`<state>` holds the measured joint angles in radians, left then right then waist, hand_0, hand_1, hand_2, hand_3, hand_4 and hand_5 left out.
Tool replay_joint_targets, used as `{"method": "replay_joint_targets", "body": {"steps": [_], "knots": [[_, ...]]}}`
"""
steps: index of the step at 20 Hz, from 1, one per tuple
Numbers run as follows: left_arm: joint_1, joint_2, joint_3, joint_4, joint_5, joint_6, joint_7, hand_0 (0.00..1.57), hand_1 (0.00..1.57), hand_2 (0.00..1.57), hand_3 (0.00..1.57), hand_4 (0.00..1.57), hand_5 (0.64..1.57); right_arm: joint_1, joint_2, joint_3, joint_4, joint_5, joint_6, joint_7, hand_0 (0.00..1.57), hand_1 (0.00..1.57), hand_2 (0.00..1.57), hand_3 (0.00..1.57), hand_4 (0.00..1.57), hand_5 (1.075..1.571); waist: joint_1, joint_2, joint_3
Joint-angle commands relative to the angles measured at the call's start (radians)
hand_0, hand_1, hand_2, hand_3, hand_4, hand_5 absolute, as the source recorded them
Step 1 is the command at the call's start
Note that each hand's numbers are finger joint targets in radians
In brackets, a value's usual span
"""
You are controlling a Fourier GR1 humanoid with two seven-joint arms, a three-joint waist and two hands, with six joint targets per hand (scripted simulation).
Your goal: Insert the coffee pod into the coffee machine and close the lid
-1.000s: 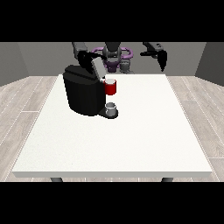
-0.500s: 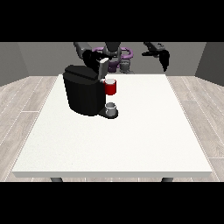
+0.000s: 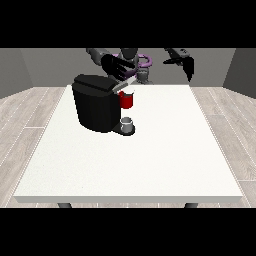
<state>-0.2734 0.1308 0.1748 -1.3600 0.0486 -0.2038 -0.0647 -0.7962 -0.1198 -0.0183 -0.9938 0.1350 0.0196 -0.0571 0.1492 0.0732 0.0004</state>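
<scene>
The black coffee machine [image 3: 97, 104] stands on the left half of the white table [image 3: 150, 160]. Its grey lid [image 3: 125, 85] slants up and out over the front, just above a red thing at the machine [image 3: 127, 100]. A small grey thing [image 3: 128, 124] sits on the machine's base. The hand at the view's left [image 3: 117, 65] hovers over the lid with fingers stretched out, holding nothing. The hand at the view's right [image 3: 184, 61] is raised beyond the table's far right edge, fingers relaxed and hanging. I do not see the pod plainly.
The robot's torso [image 3: 136, 60] stands behind the table's far edge. Wide bare tabletop lies in front of and to the right of the machine. Grey wood floor surrounds the table.
The hand at the view's left has shifted rightward along the machine's top to above the lid. The hand at the view's right has barely moved.
</scene>
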Motion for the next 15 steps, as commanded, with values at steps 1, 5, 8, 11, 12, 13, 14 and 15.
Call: {"method": "replay_joint_targets", "body": {"steps": [1, 5, 8, 11, 12, 13, 14, 15], "knots": [[0.037, 0.009, 0.014, 0.028, 0.016, -0.016, -0.027, 0.00, 0.00, 0.00, 0.00, 0.00, 1.571, -0.039, 0.046, 0.010, -0.019, -0.004, -0.005, 0.059, 0.00, 0.00, 0.00, 0.00, 0.07, 1.571, -0.003, -0.036, -0.0006], [0.084, -0.040, -0.042, 0.001, -0.034, 0.016, -0.086, 0.00, 0.00, 0.00, 0.00, 0.20, 1.571, 0.037, 0.061, 0.024, -0.039, -0.034, 0.066, -0.029, 0.00, 0.00, 0.00, 0.00, 0.07, 1.571, -0.035, -0.067, -0.0004], [0.055, 0.002, -0.002, 0.028, -0.010, 0.002, -0.089, 0.00, 0.00, 0.00, 0.00, 0.19, 1.571, 0.078, 0.117, 0.079, -0.080, -0.035, 0.050, -0.074, 0.00, 0.00, 0.00, 0.00, 0.26, 1.571, -0.053, -0.076, -0.0004], [0.052, -0.056, -0.035, 0.037, -0.023, 0.031, -0.108, 0.00, 0.00, 0.00, 0.00, 0.21, 1.571, 0.217, 0.118, 0.155, -0.119, -0.147, 0.004, -0.138, 0.00, 0.00, 0.00, 0.00, 0.27, 1.571, -0.070, -0.101, -0.0002], [0.099, -0.052, -0.019, 0.062, -0.024, 0.039, -0.096, 0.00, 0.00, 0.00, 0.00, 0.25, 1.571, 0.291, 0.119, 0.164, -0.153, -0.193, 0.028, -0.131, 0.00, 0.00, 0.00, 0.00, 0.29, 1.571, -0.111, -0.158, -0.0001], [0.114, -0.046, -0.028, 0.077, -0.042, 0.033, -0.139, 0.00, 0.00, 0.00, 0.00, 0.19, 1.571, 0.328, 0.119, 0.206, -0.177, -0.215, -0.020, -0.121, 0.00, 0.00, 0.00, 0.00, 0.28, 1.571, -0.115, -0.172, -0.0003], [0.082, -0.038, 0.013, 0.104, -0.026, 0.063, -0.126, 0.00, 0.00, 0.00, 0.00, 0.19, 1.571, 0.365, 0.119, 0.240, -0.204, -0.222, -0.010, -0.110, 0.00, 0.00, 0.00, 0.00, 0.25, 1.571, -0.162, -0.175, -0.0005], [0.121, -0.046, -0.004, 0.081, -0.018, 0.038, -0.135, 0.00, 0.00, 0.00, 0.00, 0.19, 1.571, 0.412, 0.119, 0.235, -0.195, -0.210, -0.048, -0.126, 0.00, 0.00, 0.00, 0.00, 0.16, 1.571, -0.144, -0.187, -0.0004]]}}
